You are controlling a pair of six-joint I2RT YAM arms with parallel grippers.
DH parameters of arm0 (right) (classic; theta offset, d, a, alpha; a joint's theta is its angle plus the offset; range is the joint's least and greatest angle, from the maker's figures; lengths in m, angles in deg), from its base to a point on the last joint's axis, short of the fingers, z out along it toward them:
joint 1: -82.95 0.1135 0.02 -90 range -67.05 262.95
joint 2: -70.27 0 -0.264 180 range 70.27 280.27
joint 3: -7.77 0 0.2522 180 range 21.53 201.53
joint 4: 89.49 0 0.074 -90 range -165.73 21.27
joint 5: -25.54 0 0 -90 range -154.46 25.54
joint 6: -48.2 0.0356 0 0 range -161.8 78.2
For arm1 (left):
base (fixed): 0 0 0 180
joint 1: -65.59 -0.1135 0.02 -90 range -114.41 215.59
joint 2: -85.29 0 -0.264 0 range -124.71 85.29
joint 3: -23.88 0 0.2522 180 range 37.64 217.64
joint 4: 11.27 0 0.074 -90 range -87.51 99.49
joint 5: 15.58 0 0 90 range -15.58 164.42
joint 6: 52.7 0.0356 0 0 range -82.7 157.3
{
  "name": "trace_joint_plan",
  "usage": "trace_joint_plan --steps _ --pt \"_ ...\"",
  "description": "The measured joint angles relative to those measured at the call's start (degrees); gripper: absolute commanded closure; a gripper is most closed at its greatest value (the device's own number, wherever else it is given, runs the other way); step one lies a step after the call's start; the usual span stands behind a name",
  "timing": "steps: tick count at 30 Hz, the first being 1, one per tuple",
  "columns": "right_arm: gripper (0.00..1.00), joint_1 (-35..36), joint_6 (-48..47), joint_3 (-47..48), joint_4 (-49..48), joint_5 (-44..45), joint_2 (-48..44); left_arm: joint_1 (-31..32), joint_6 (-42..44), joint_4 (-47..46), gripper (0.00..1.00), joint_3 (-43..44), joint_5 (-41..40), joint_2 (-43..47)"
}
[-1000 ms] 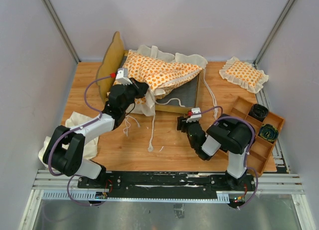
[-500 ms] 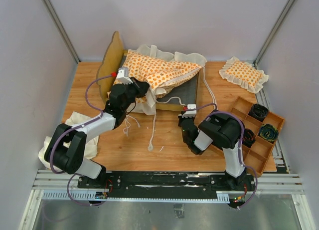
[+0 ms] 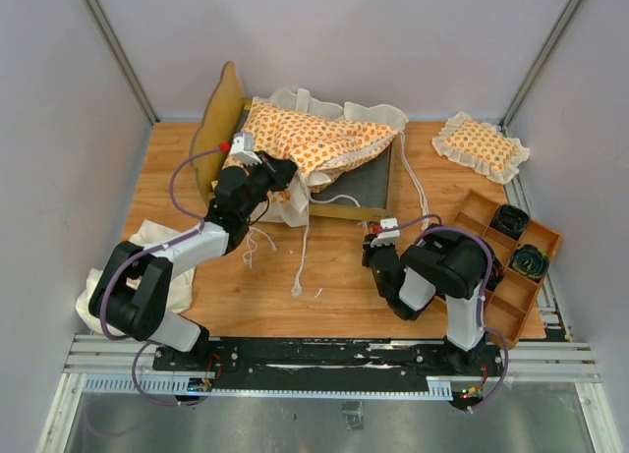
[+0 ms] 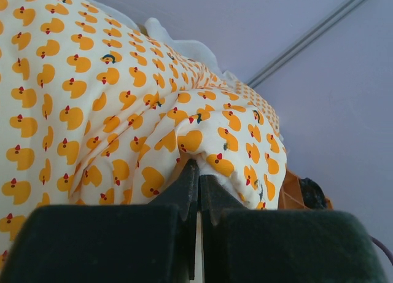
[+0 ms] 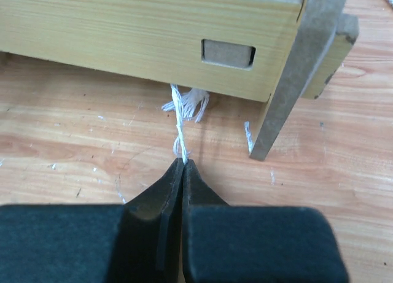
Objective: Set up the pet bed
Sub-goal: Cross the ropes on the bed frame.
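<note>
- A wooden table point(image 3: 334, 286) fills the floor of a white-walled booth, with two black robot arms fixed at its near edge.
- The light-wood bed frame point(image 3: 218, 119) sits at the far middle of the table, its scalloped headboard upright on the left and part of its grey fabric base uncovered on the right.
- A large cushion point(image 3: 305, 139), cream with an orange duck print and a cream ruffle, lies bunched across the frame, heaped toward the headboard. Its ruffle hangs over the frame's near left corner, and loose tie strings trail onto the table.
- A plain cream cloth point(image 3: 147, 234) lies crumpled at the near left, partly under the left arm.
- A wooden tray with compartments point(image 3: 511, 296) sits at the near right. At least three of its compartments hold dark round things.
- A small square pillow point(image 3: 482, 145) in the same duck print rests at the far right, well apart from the bed.
- The left claw point(image 4: 196, 172) is at the cushion's near left edge, its jaws clamped tight on a fold of the printed fabric.
- The right claw point(image 5: 182, 166) is low over the table just before the frame's near rail, its jaws pinched together on a thin white string point(image 5: 179, 126).
- That string runs from the fingertips to a frayed tuft under the rail.
</note>
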Motion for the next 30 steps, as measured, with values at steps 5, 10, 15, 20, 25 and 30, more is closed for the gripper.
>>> trace_joint_plan --steps 5,10,15,20,25,30 --pt "1.0 0.0 2.5 -3.0 -1.6 -3.7 -1.2 0.0 -1.0 -2.9 1.0 -0.8 1.4 -0.3" --pt "1.0 0.0 4.7 -6.6 -1.7 -7.9 -4.1 0.0 -1.6 -5.1 1.0 -1.2 3.3 -1.4" --pt "1.0 0.0 6.6 -8.4 1.3 -12.2 -8.3 0.0 -1.9 -6.2 1.0 -1.2 4.7 -1.9" --pt "1.0 1.2 9.0 -10.4 4.6 -16.4 -13.4 0.0 -1.8 -6.6 1.0 -1.2 5.4 -2.0" --pt "1.0 5.0 10.0 -9.9 17.7 -20.4 -24.6 0.0 -1.6 -6.7 1.0 -1.2 5.8 -2.0" --pt "0.67 8.5 8.7 -3.9 41.3 -20.5 -38.1 0.1 -1.3 -6.8 1.0 -1.2 5.9 -2.0"
